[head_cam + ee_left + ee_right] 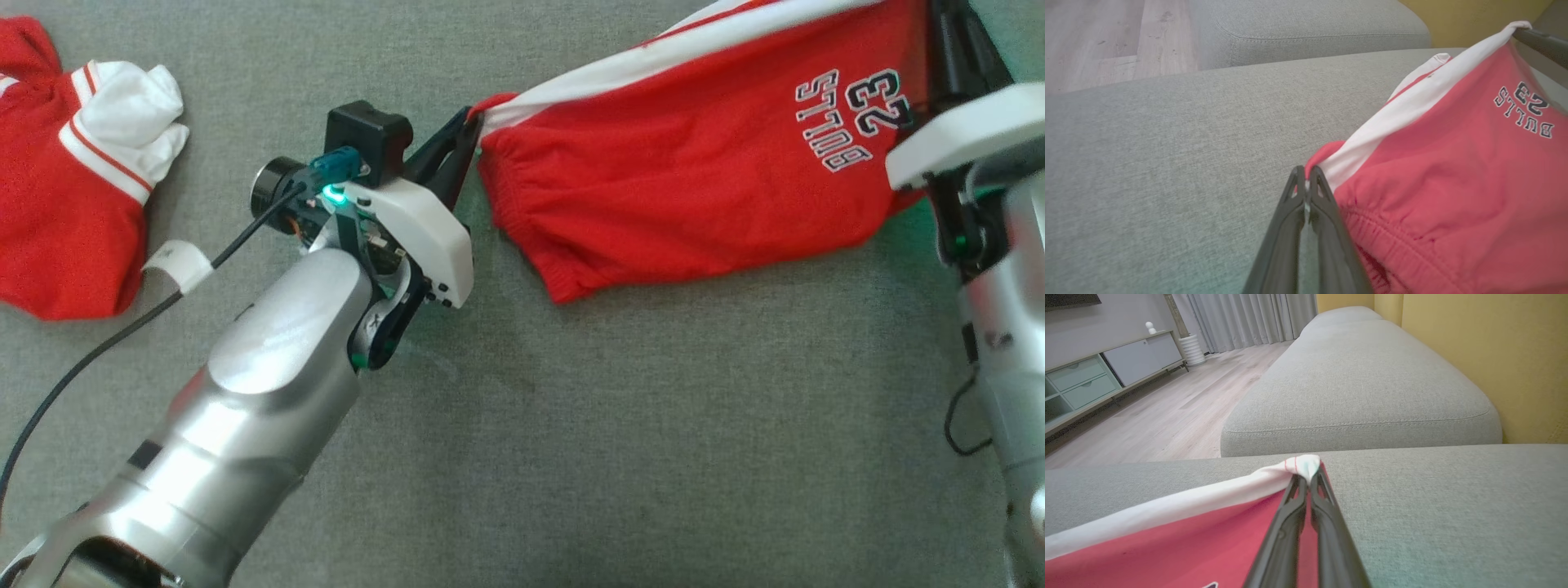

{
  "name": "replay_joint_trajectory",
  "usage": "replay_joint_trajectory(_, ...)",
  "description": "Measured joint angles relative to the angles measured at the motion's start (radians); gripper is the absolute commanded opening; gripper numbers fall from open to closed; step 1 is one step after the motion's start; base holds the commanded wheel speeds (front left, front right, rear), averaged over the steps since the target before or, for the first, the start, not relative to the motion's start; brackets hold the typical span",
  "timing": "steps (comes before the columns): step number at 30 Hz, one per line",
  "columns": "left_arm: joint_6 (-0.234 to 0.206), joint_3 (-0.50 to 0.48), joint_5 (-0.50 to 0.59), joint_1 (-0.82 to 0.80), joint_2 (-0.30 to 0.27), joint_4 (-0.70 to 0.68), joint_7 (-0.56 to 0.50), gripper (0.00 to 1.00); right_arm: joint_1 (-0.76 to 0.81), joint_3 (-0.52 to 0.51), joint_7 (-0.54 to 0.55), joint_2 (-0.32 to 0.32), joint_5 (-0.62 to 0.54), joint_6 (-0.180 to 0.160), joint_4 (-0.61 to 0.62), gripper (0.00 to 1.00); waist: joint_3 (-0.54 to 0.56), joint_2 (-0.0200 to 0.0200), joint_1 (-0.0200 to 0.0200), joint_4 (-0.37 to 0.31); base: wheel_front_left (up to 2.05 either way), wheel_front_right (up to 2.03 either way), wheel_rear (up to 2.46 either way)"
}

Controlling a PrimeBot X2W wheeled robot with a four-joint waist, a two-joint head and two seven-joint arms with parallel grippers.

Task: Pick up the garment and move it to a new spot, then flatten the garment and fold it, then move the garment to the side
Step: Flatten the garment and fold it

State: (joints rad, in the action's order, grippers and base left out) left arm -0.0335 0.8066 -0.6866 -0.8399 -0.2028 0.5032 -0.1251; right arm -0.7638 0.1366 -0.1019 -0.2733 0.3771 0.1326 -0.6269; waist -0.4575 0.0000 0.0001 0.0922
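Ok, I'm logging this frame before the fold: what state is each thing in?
red Bulls shorts: held stretched between the two grippers, hanging below the white-striped edge.
left gripper: shut on the waistband-end corner of the shorts.
right gripper: shut on the opposite corner, at the white stripe.
red and white garment: crumpled, lying loose on the grey cushion.

Seating: you're looking at a grey fabric couch [1363, 388], two cushions butted together with stitched edges.
Floor: pale wood planks [1167, 412] run beside it.
Backrest and wall: yellow upholstered backrest on the couch, grey wall [1106, 322] opposite.
Window side: grey curtains [1249, 318] reach the floor.
Storage: your low cabinet [1126, 365] has drawers; a ribbed white stand [1190, 349] sits beside it.
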Motion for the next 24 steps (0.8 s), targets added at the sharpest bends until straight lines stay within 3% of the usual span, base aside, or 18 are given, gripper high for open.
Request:
replay_joint_trajectory(3,0.0,0.001,0.008,-0.008,0.003,0.018,0.023,0.0,-0.05,0.026,-0.032,-0.001,0.001,0.0,-0.065,0.0,-0.009,0.0,0.0,0.001,0.0,0.0,0.0)
replay_joint_trajectory(5,0.0,0.001,0.016,-0.013,0.005,0.031,0.04,0.29,-0.074,0.036,-0.045,0.0,0.003,0.0,-0.108,0.0,-0.012,0.0,-0.0001,0.003,0.0,0.0,0.0)
replay_joint_trajectory(6,0.0,0.001,0.019,-0.016,0.005,0.038,0.047,0.4,-0.083,0.042,-0.051,0.002,0.008,0.0,-0.128,0.14,-0.014,0.0,-0.0001,0.003,0.0,0.0,0.0)
replay_joint_trajectory(7,0.0,0.001,0.019,-0.018,0.006,0.043,0.05,0.5,-0.092,0.047,-0.06,0.003,0.013,0.0,-0.146,0.5,-0.015,0.0,0.0,0.004,0.0,0.0,0.0)
replay_joint_trajectory(8,0.0,0.0,0.019,-0.018,0.006,0.05,0.057,0.66,-0.098,0.051,-0.068,0.006,0.02,0.0,-0.162,1.0,-0.016,0.0,0.0,0.004,0.0,0.0,0.0)
replay_joint_trajectory(9,0.0,0.0,0.019,-0.018,0.006,0.057,0.061,0.87,-0.104,0.058,-0.076,0.008,0.028,0.0,-0.176,1.0,-0.016,0.0,0.0,0.004,0.0,0.0,0.0)
replay_joint_trajectory(10,0.0,0.0,0.019,-0.018,0.006,0.063,0.066,0.98,-0.109,0.064,-0.089,0.008,0.029,0.0,-0.185,1.0,-0.016,0.0,-0.0001,0.003,0.0,0.0,0.0)
replay_joint_trajectory(17,-0.009,0.0,0.029,-0.013,0.01,0.083,0.14,1.0,-0.105,0.135,-0.141,0.007,0.102,0.0,-0.179,1.0,0.007,0.0,-0.0002,0.0,0.0,0.0,0.0)
replay_joint_trajectory(21,-0.113,-0.014,0.091,0.037,0.005,0.046,0.307,1.0,-0.029,0.162,-0.146,-0.009,0.172,0.0,-0.139,1.0,0.044,0.0,-0.0002,-0.001,0.0,0.0,0.0)
replay_joint_trajectory(24,-0.202,-0.035,0.147,0.108,-0.003,-0.008,0.367,1.0,0.046,0.16,-0.146,-0.032,0.193,0.0,-0.145,1.0,0.071,0.0,-0.0003,0.006,0.0,0.0,0.0)
